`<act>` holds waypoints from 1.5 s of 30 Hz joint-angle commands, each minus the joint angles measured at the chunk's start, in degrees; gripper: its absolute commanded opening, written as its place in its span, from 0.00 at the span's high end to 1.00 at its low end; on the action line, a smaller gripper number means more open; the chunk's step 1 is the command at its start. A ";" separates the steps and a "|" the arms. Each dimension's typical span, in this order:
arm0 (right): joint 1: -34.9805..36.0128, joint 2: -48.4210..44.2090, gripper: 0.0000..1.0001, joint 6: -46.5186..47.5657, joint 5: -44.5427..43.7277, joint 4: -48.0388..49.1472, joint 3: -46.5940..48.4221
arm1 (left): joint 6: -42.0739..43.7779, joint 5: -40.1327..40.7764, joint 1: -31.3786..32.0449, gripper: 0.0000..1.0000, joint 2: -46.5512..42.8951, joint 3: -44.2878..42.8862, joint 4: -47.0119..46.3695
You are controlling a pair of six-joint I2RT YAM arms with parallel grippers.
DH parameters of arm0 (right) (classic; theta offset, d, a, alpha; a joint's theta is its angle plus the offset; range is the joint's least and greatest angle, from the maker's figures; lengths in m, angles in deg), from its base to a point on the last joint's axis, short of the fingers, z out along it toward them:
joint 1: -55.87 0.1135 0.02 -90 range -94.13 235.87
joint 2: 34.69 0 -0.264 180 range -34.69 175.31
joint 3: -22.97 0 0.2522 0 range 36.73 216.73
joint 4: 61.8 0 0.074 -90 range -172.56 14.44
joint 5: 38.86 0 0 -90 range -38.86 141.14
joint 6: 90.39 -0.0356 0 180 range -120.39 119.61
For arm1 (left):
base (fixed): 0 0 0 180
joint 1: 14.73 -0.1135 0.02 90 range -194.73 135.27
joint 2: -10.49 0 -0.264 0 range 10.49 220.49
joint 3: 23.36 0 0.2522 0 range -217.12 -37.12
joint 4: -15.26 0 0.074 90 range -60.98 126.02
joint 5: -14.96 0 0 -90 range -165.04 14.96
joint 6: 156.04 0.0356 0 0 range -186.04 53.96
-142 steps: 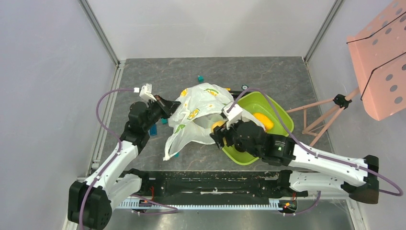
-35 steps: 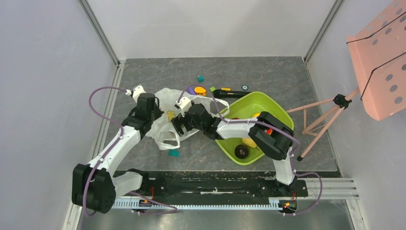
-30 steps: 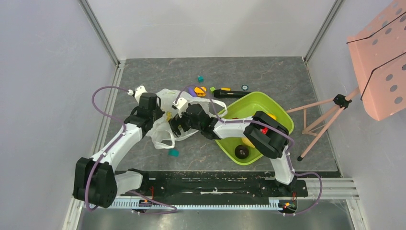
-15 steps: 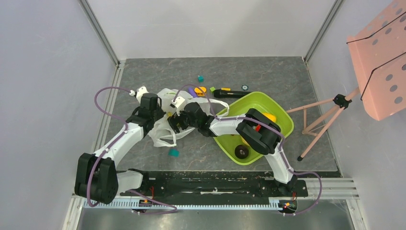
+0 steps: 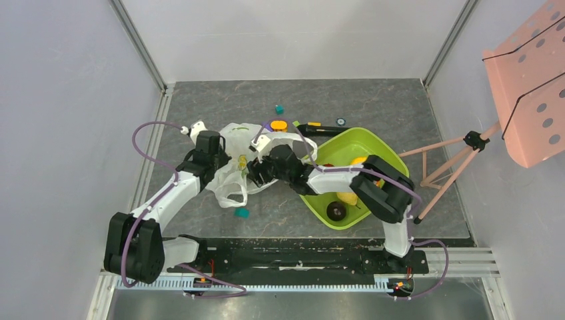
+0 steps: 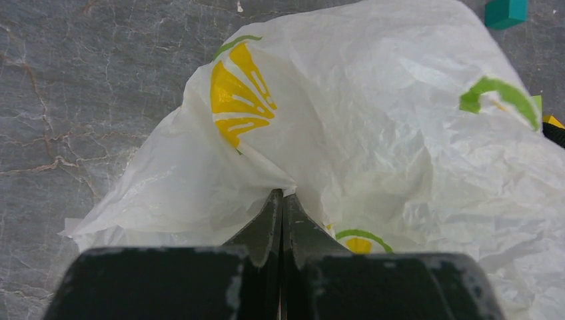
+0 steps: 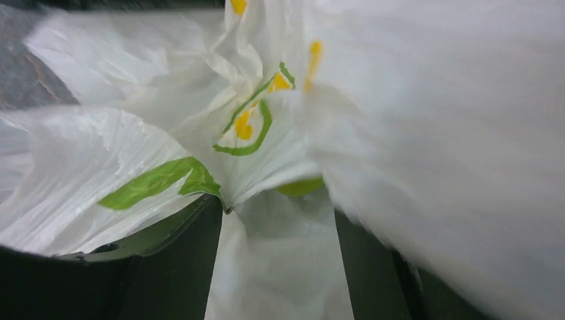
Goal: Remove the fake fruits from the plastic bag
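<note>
The plastic bag (image 5: 241,159) lies crumpled left of centre, white with lemon prints. My left gripper (image 5: 222,163) is shut on a fold of the bag (image 6: 373,120); its jaws meet on the film (image 6: 283,195). My right gripper (image 5: 256,171) is at the bag's right side, open, with bag film (image 7: 280,267) lying between its fingers. A lime-green patch (image 7: 300,187) peeks from under a fold; I cannot tell what it is. In the lime-green tray (image 5: 390,155) lie a dark ball (image 5: 336,211), a yellow pear shape (image 5: 346,198) and a yellow-orange fruit (image 5: 360,161). Other fruits are hidden.
A teal block (image 5: 242,213) lies in front of the bag and another (image 5: 280,109) behind it. An orange and purple piece (image 5: 277,125) and a black cylinder (image 5: 321,129) lie behind the tray. A pink stand (image 5: 460,157) is at the right.
My right gripper has shifted down and to the left. The left gripper keeps its hold on the bag, now lower down.
</note>
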 commanded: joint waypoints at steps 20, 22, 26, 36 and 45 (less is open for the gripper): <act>0.06 -25.97 0.35 6.95 3.54 -10.62 -10.03 | -2.64 -1.69 -0.46 0.97 -2.76 0.92 -1.98; 0.16 -22.95 0.35 8.76 4.33 -12.09 -7.33 | -2.65 -1.65 -0.46 0.96 -2.65 0.69 -1.99; 0.23 -18.07 0.35 10.80 1.70 -13.31 -2.88 | -2.62 -2.09 -0.64 0.70 -2.37 0.60 -1.98; 0.14 -10.66 0.37 11.71 -2.30 -12.08 1.79 | -3.84 -2.48 -3.60 0.31 -5.10 -4.71 1.27; -1.75 -10.75 0.39 8.27 -0.61 -7.76 -1.08 | -4.83 -6.26 -3.63 0.40 -9.24 -10.41 2.66</act>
